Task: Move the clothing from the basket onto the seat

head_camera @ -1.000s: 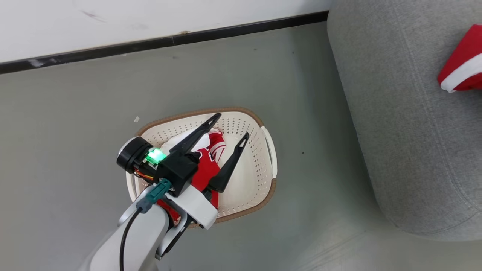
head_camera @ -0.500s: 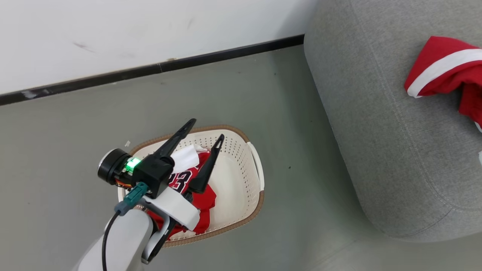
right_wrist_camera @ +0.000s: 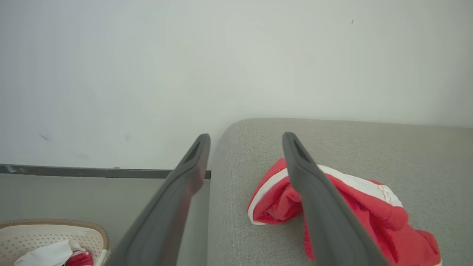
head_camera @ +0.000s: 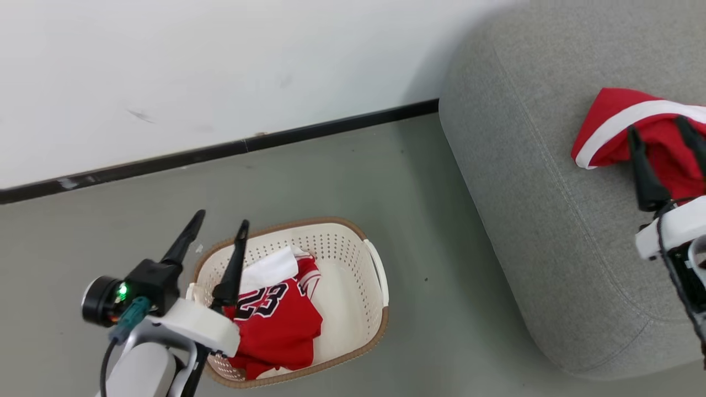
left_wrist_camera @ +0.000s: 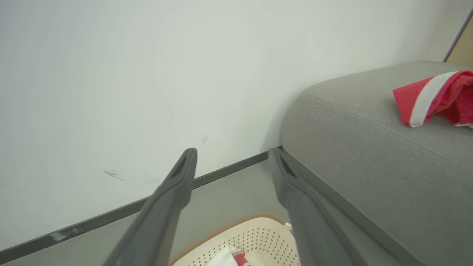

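A: Where does the clothing stand?
B: One red garment (head_camera: 612,124) with a white band lies on the seat (head_camera: 529,231). The jersey (head_camera: 276,325) numbered 23 sits crumpled in the basket (head_camera: 381,300) on the floor, so I judge the job half done.
A: And the jaws?
B: Both pairs gape wide, holding nothing. The left jaws hang above the basket's left rim, just beside the jersey; the right jaws hover over the red garment.
A: How to take the jersey well?
B: Centre the left jaws over the thick red fold, drop straight in, pinch deep, and lift clear of the perforated wall before swinging, or the light basket may drag along.
A: Which view helps?
B: The head view lays out the number and folds; the left wrist view catches just the basket's far wall and a scrap of cloth, yet shows the seat's side
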